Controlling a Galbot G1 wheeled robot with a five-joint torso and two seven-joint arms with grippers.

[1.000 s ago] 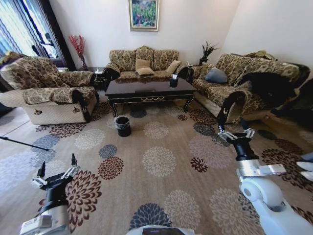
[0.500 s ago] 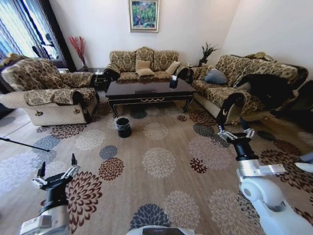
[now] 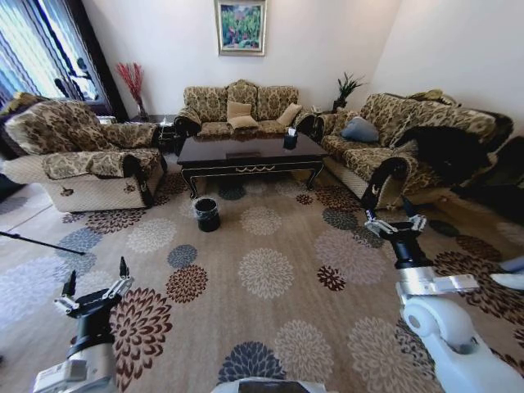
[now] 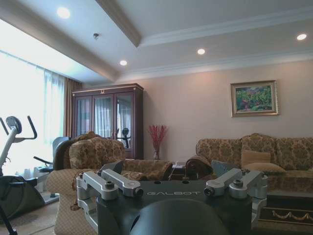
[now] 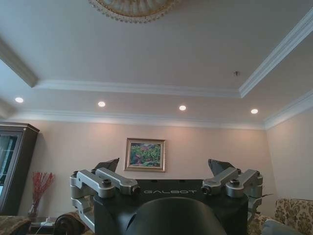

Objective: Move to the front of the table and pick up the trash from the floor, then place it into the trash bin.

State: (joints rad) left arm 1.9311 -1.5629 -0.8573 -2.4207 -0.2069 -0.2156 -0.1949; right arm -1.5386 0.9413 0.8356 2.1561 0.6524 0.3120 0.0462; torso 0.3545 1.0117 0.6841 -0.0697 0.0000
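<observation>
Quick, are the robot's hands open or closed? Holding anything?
Left gripper: open, holding nothing.
Right gripper: open, holding nothing.

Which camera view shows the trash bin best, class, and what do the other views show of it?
The head view. There the trash bin stands whole on the carpet, just before the table's left front leg. The left wrist view catches the table's front rail, not the bin; the right wrist view points up at wall and ceiling.

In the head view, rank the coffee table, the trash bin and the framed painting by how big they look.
1. Coffee table
2. Framed painting
3. Trash bin
The painting hangs farther away, so its true size stays unsure.
</observation>
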